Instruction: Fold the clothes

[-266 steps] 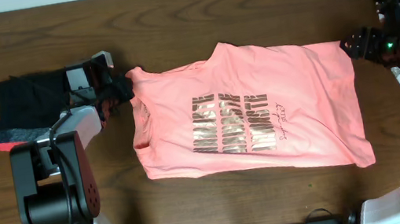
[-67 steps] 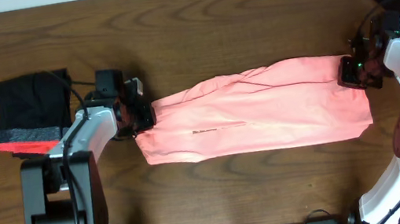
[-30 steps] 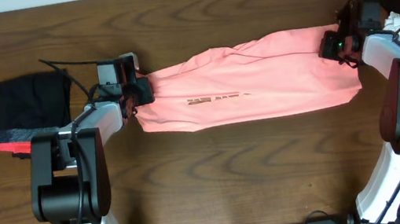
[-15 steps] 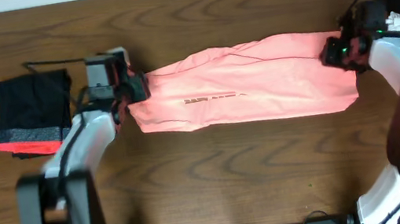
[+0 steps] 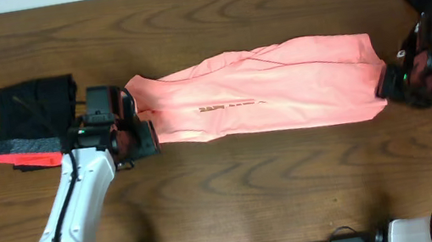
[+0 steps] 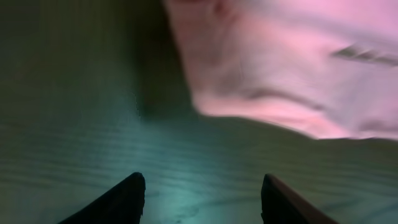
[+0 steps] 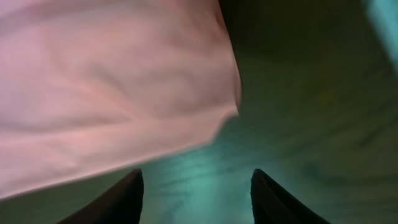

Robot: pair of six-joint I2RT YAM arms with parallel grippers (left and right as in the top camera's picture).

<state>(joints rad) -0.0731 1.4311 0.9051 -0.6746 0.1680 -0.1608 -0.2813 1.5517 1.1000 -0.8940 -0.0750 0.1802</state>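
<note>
The left gripper (image 5: 143,138) is hanging partly open and empty, between a folded black garment with a red-grey hem (image 5: 31,118) and the thin salmon-pink shirt (image 5: 263,90). The shirt is lying folded into a long band across the brown wooden table (image 5: 236,195). The right gripper (image 5: 389,86) is hanging just off the band's right end, equally spread, gripping nothing.

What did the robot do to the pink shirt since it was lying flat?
It folded the pink shirt lengthwise into a long strip, hiding most of the print. Then the left gripper and right gripper let go of its ends and pulled back; both are open now. The black garment stayed put.
</note>
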